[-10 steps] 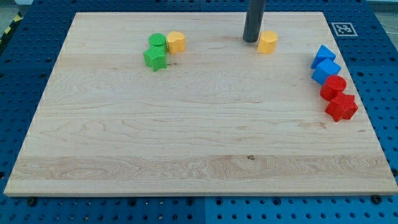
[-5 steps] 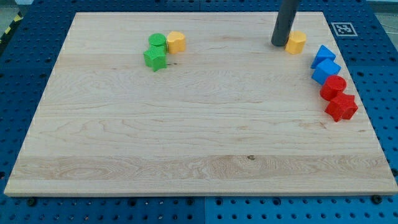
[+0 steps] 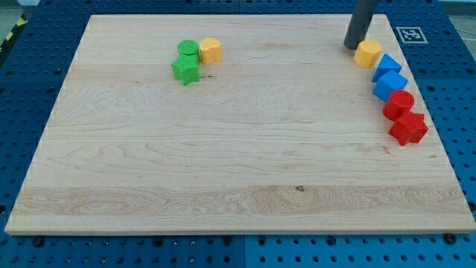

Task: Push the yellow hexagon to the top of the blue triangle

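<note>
The yellow hexagon [image 3: 367,53] lies at the view's upper right, touching or nearly touching the upper left of the blue triangle [image 3: 387,65]. My tip [image 3: 353,46] stands just to the upper left of the hexagon, against its side. A blue cube [image 3: 390,85] sits right below the triangle.
A red cylinder [image 3: 399,103] and a red star [image 3: 407,128] continue the column down the view's right. At the upper left a green cylinder [image 3: 188,50], a green star [image 3: 185,70] and a second yellow block [image 3: 210,50] cluster together. The board's top right corner [image 3: 387,16] is close by.
My tip has moved right and pushed the yellow hexagon from the board's top middle to the blue triangle's upper left. The other blocks have not moved.
</note>
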`<action>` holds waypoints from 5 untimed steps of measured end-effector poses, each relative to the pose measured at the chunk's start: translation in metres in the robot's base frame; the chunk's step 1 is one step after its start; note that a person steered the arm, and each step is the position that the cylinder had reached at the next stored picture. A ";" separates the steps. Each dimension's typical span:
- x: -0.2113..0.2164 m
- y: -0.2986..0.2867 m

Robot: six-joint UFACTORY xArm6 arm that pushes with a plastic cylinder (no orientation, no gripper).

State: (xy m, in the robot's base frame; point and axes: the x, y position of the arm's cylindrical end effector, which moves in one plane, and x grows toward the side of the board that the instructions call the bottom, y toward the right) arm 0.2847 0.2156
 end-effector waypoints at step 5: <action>-0.005 -0.055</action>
State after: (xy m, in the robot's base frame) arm 0.2799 0.1609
